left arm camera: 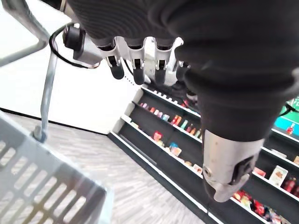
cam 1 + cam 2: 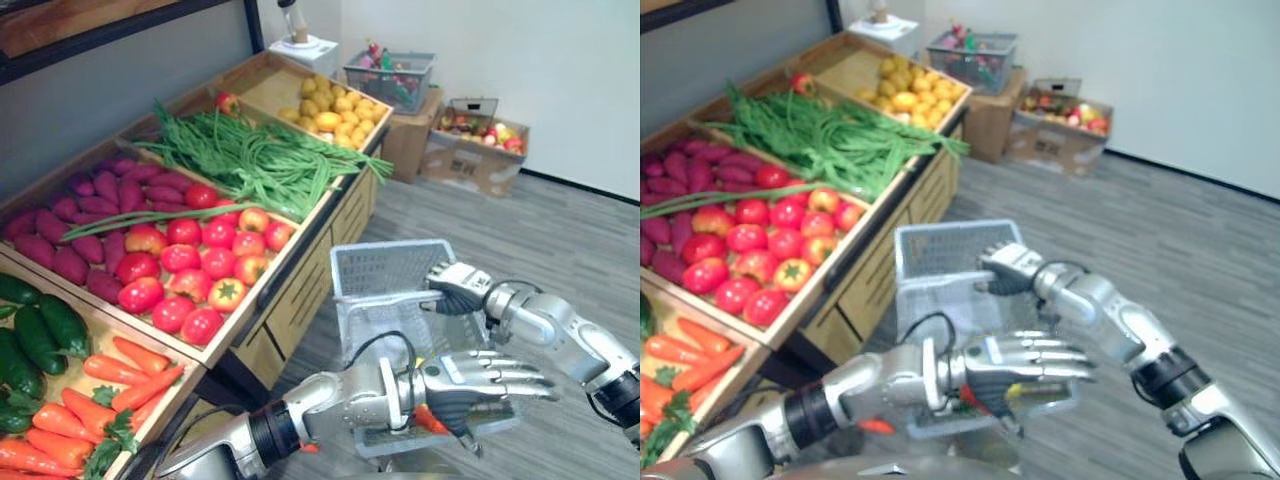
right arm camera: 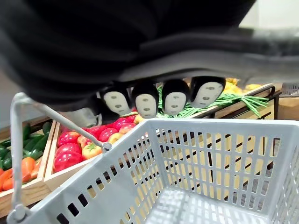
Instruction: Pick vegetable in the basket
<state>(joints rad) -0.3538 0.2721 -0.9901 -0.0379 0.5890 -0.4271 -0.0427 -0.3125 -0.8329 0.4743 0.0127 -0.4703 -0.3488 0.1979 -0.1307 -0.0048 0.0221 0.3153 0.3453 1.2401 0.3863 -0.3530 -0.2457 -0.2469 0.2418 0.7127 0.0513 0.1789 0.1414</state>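
Left hand (image 2: pixel 465 375), flat open and holding nothing, hovers low in the frame, right above an orange vegetable (image 2: pixel 430 420) in the grey plastic basket (image 2: pixel 385 262). Right hand (image 2: pixel 458 288) curls round the basket's handle (image 2: pixel 385 298).

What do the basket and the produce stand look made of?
Basket: looks like grey moulded plastic with a matte finish, going by its slotted walls and uniform colour. Stand: seemingly light wood with a smooth finish, given the pale tan boards and dividers; it could be veneer.
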